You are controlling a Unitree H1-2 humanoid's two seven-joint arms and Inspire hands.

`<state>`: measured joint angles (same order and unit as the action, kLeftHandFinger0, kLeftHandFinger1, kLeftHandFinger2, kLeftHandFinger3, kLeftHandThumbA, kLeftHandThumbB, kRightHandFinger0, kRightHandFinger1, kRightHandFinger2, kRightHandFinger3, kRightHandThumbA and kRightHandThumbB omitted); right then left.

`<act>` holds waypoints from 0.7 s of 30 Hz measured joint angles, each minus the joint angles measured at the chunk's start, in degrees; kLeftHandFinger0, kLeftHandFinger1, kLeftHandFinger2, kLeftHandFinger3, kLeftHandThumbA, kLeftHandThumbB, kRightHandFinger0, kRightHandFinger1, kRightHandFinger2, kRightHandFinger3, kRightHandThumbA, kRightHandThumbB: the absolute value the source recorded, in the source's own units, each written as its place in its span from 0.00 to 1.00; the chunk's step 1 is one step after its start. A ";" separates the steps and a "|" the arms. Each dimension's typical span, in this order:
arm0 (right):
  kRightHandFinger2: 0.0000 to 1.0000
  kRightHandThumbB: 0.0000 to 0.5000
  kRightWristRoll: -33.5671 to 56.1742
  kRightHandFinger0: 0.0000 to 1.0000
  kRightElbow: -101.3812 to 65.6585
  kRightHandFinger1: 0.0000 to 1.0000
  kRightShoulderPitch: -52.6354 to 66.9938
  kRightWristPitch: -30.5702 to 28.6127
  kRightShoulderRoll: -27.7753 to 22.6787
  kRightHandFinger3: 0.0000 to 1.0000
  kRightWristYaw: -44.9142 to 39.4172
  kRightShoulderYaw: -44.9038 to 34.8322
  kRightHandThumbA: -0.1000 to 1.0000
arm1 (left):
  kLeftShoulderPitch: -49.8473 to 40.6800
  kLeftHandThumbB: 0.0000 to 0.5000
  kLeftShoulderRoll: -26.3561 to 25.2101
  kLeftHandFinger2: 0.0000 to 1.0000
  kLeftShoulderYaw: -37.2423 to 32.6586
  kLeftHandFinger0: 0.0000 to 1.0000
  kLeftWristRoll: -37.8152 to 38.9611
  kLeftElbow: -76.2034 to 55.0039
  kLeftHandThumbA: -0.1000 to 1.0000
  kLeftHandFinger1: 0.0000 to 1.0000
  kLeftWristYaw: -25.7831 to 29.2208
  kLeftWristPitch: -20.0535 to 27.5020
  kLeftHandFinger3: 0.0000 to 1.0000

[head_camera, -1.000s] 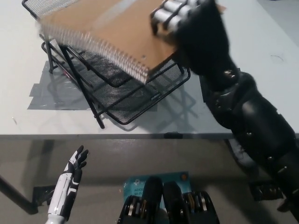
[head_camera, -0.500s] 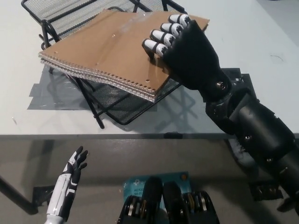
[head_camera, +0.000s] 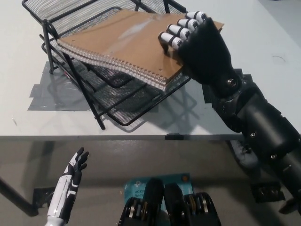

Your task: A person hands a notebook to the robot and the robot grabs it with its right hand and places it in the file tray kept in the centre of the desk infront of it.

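Over the black mesh file tray (head_camera: 70, 19) on the grey desk (head_camera: 244, 28), I see my right hand (head_camera: 200, 44) clamped on the brown spiral notebook (head_camera: 127, 44), fingers (head_camera: 181, 29) curled over its right edge (the cover tilts, spiral side nearest me). My left hand (head_camera: 75, 165) is held level in front of the desk edge, fingers spread, holding nothing.

Grey tape patch (head_camera: 51, 92) on pale desk (head_camera: 263, 37); teal-labelled item (head_camera: 141, 186) on floor below
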<state>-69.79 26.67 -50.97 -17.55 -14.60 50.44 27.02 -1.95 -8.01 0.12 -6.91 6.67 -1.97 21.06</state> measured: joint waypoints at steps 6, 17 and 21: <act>0.11 0.00 0.59 0.00 1.53 0.00 -0.39 0.18 0.70 0.24 0.73 -2.10 0.65 | 0.00 0.71 0.00 1.00 0.00 0.97 -0.01 -0.01 1.00 1.00 0.00 0.02 1.00; 0.04 0.00 2.93 0.00 6.13 0.00 -0.85 1.88 4.89 0.15 2.11 -7.57 0.64 | -0.06 0.69 0.05 1.00 0.01 0.95 -0.12 -0.05 1.00 1.00 0.01 0.02 1.00; 0.00 0.00 3.82 0.00 8.98 0.00 -1.77 2.61 6.25 0.21 2.92 -8.24 0.58 | -0.07 0.61 0.07 1.00 -0.02 0.92 -0.27 -0.10 1.00 1.00 0.02 0.02 1.00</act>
<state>-65.97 35.65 -52.74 -14.93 -8.35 53.36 18.79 -2.02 -7.94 0.09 -7.18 6.58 -1.96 21.08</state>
